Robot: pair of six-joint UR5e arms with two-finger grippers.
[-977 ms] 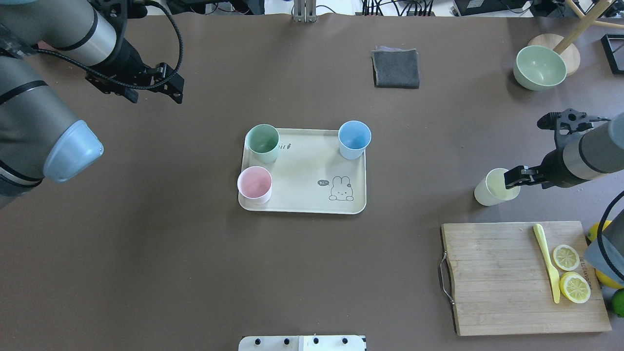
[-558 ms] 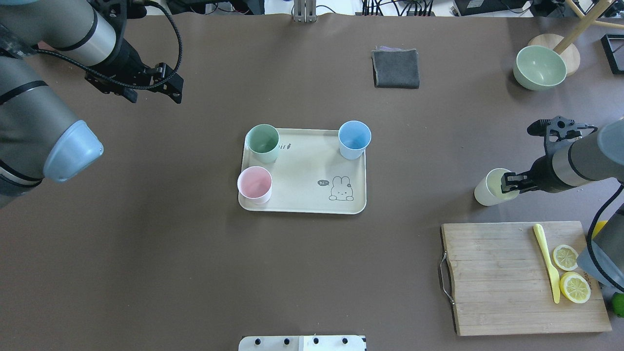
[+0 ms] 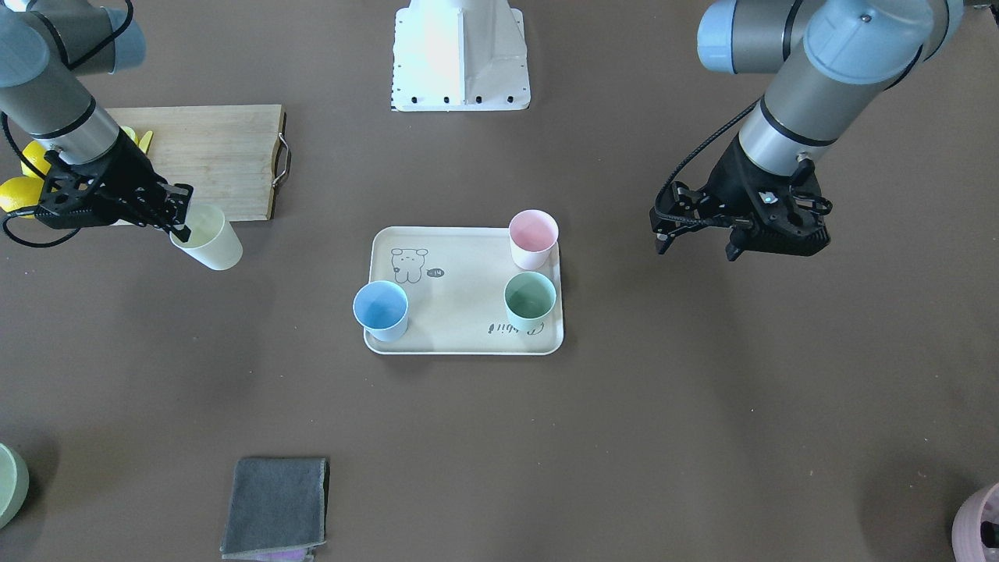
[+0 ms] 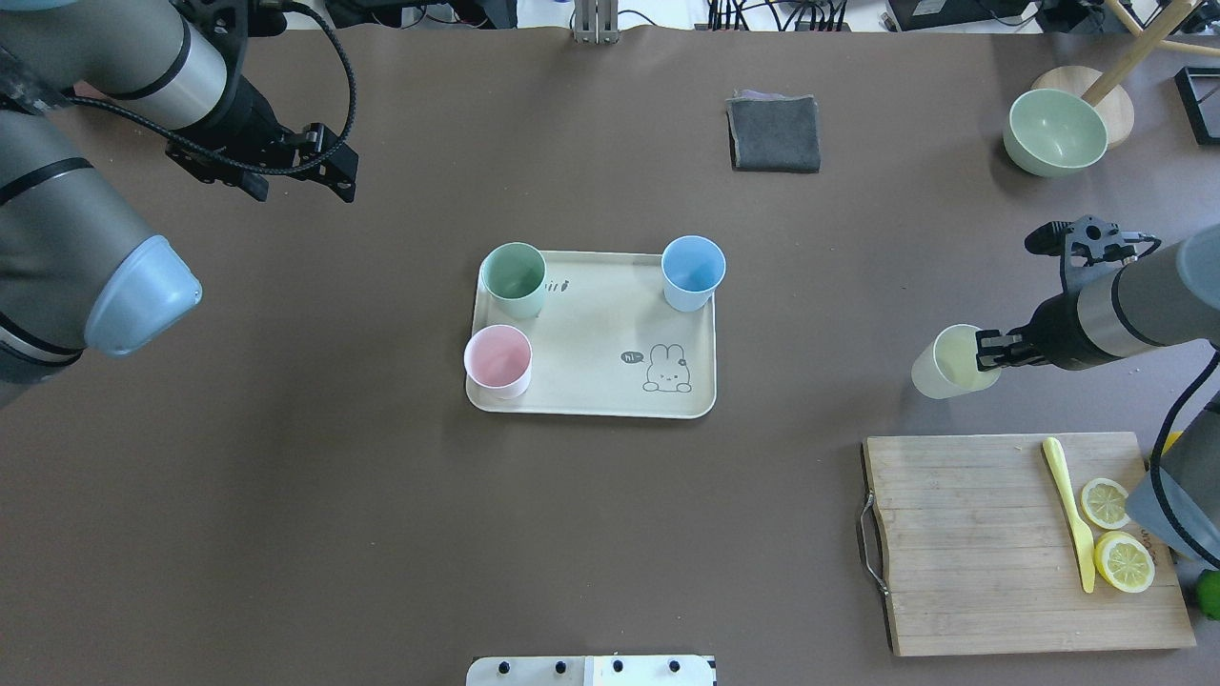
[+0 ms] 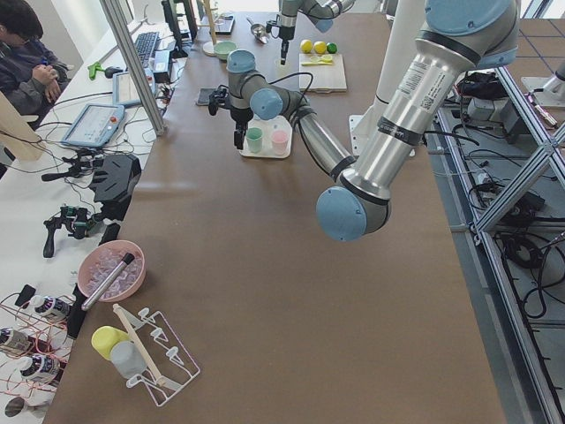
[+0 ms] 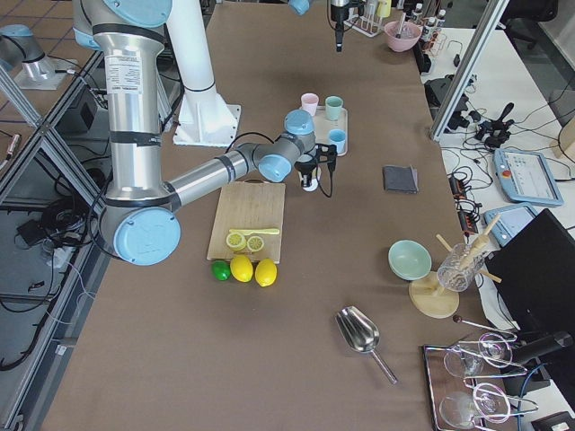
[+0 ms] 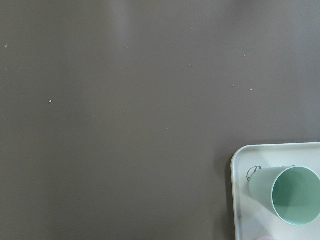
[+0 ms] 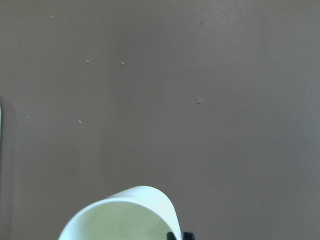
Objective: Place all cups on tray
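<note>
The cream tray (image 4: 591, 408) (image 3: 460, 347) lies mid-table and carries three cups: mint green (image 4: 515, 279) (image 3: 530, 300), light blue (image 4: 693, 272) (image 3: 381, 310) and pale pink (image 4: 498, 360) (image 3: 533, 238). My right gripper (image 4: 986, 353) (image 3: 181, 226) is shut on the rim of the pale yellow cup (image 4: 946, 364) (image 3: 211, 243) (image 8: 125, 215), which hangs upright just above the table, well right of the tray. My left gripper (image 4: 305, 188) (image 3: 697, 248) is open and empty, off to the tray's far left. Its wrist view catches the tray corner (image 7: 239, 165) and the green cup (image 7: 287, 194).
A wooden cutting board (image 4: 982, 562) with lemon slices (image 4: 1123, 560) and a yellow knife (image 4: 1069, 510) lies near the front right. A grey cloth (image 4: 774, 133) and a green bowl (image 4: 1056, 131) sit at the far side. A mauve pot (image 3: 979, 519) stands at the far left corner.
My right gripper has closed on the rim of the pale yellow cup, and the cup has barely shifted. The left arm has not moved.
</note>
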